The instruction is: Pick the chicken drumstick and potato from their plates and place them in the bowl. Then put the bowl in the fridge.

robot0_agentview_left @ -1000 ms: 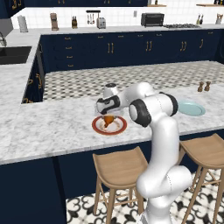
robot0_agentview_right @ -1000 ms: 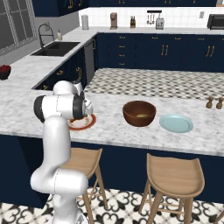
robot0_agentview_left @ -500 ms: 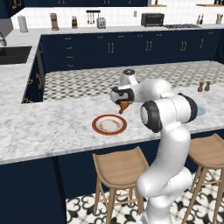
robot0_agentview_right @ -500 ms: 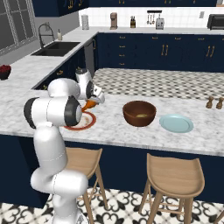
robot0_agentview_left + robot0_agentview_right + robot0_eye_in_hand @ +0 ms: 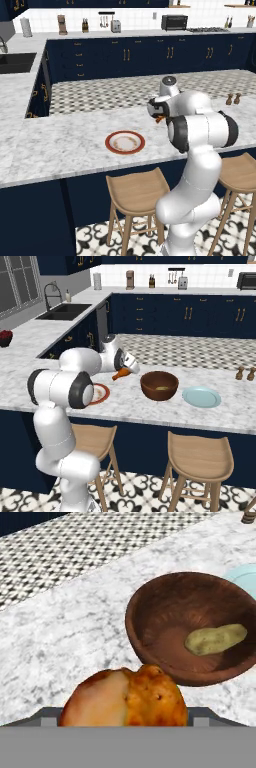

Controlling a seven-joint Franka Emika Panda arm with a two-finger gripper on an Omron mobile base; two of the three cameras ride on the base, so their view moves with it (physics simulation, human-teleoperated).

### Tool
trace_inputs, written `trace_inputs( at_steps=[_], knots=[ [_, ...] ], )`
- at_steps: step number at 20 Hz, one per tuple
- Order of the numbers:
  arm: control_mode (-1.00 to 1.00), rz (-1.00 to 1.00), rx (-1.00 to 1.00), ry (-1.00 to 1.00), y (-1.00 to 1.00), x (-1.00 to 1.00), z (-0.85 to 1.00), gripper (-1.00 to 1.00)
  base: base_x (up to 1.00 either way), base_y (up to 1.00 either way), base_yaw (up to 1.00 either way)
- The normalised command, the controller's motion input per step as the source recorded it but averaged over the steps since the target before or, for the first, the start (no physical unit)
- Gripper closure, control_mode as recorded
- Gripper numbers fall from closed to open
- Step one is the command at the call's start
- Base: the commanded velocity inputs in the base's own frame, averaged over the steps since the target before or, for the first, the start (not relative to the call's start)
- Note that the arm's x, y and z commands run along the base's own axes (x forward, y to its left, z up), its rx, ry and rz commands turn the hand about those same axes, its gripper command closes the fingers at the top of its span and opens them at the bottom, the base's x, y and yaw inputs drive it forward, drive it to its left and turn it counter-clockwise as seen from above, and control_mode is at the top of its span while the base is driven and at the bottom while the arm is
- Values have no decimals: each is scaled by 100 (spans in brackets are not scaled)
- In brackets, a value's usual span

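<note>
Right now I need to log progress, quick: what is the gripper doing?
Gripper: closed on the chicken drumstick, carried above the counter, not yet over the bowl.

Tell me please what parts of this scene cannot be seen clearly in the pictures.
- Bowl: left base view, hidden behind the arm.
- End effector fingertips: hand view, covered by the chicken drumstick.
- Chicken drumstick's bone end: hand view, behind its fat end.
- Potato: right base view, too small to identify.
- Pale blue plate: hand view, cut by the right edge.
</note>
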Motion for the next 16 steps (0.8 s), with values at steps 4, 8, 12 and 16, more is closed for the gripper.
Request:
trace_inputs(
  at_steps=[4,8,12,16],
  knots=[
    [-100,-32,6,0,-97,0,28,100,0,0,0],
    [-100,-25,16,0,-83,0,15,100,0,0,0],
    [-100,-8,16,14,-65,30,-3,100,0,0,0],
    [-100,0,18,2,-62,45,-14,100,0,0,0]
  ],
)
